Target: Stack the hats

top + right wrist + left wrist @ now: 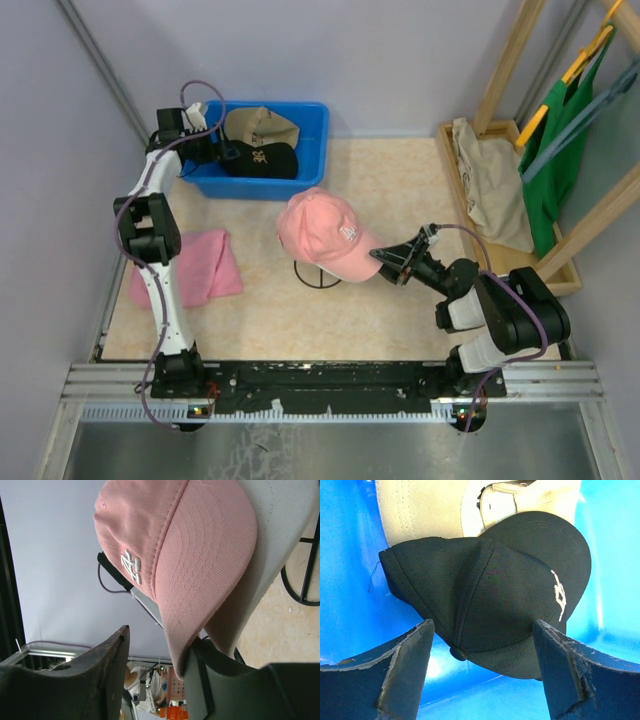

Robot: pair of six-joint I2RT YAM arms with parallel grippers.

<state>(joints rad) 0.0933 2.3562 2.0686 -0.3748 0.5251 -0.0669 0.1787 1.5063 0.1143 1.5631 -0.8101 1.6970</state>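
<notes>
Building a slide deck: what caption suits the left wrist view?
Open left gripper poised at the black cap in the blue bin, tan cap beyond.

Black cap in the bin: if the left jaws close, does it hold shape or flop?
The crown of the black cap sags in folds, so it probably crumples if squeezed. Its brim keeps a smooth curve, likely stiffer. Woven fabric, probably light and grippy.

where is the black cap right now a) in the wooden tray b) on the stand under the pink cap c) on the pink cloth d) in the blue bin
d, the black cap lies inside the blue bin, next to the tan cap.
</notes>
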